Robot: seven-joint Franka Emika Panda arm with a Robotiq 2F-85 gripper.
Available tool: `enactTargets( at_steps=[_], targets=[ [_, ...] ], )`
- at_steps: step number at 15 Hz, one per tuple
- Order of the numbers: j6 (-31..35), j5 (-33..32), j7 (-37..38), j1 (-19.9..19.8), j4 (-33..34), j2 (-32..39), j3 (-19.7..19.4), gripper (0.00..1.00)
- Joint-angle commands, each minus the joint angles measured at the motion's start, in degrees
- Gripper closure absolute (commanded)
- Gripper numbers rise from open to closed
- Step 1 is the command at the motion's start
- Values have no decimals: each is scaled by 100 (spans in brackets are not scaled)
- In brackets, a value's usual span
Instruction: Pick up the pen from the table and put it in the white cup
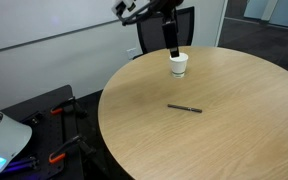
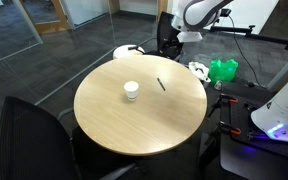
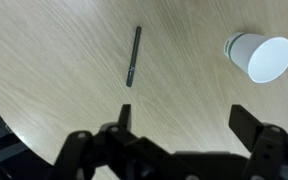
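Note:
The thin dark pen lies flat on the round wood-grain table, apart from the upright white cup. Both exterior views show them; the pen lies to the right of the cup on the table. My gripper hangs high above the table's edge, near the cup, open and empty. In the wrist view the pen is at upper centre, the cup at upper right, and my open fingers frame bare table below.
A black chair stands behind the table, another at its near side. A green object and white equipment stand on the floor beside the table. A stand with red clamps is on the floor.

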Motion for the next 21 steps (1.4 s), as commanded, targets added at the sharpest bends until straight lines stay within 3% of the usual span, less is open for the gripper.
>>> enactTargets(
  at_steps=[1,8,21],
  targets=[
    [39,-13,109,-3,24,122,17,0],
    [27,106,109,-20,167,327,34,0],
    [1037,-26,912,150,151,1358,-294,0]
  ],
)
